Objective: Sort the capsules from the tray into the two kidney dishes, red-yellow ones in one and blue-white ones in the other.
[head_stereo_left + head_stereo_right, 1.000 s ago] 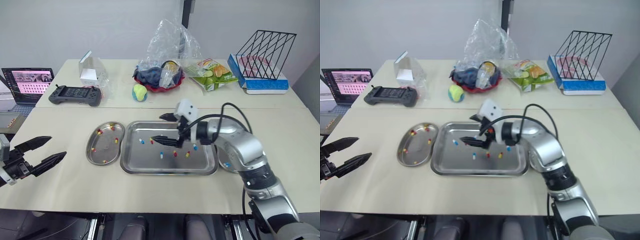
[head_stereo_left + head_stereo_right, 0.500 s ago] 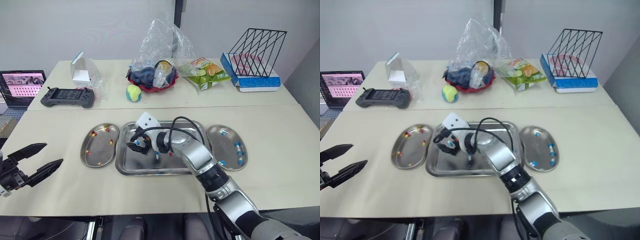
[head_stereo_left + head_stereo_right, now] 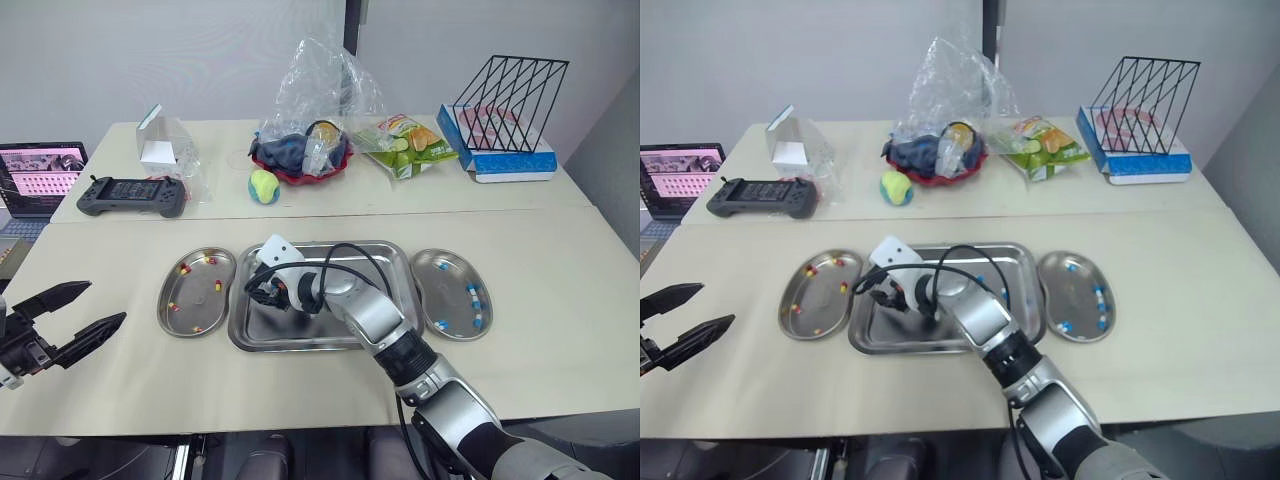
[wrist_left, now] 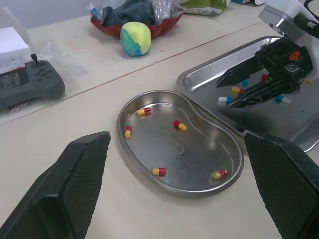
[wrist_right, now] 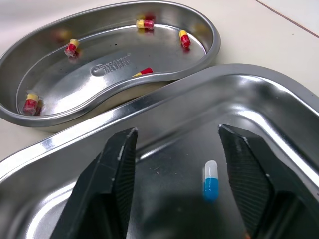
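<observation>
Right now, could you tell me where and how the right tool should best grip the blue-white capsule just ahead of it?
Pinch the capsule across its middle, where white meets blue, coming down from above. It lies flat on the tray floor, lengthwise between the fingers of the half-open right tool, so they should close on its long sides.

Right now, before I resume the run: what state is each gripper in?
Left gripper: open, empty.
Right gripper: half open and closing, empty, above a blue-white capsule in the tray.
</observation>
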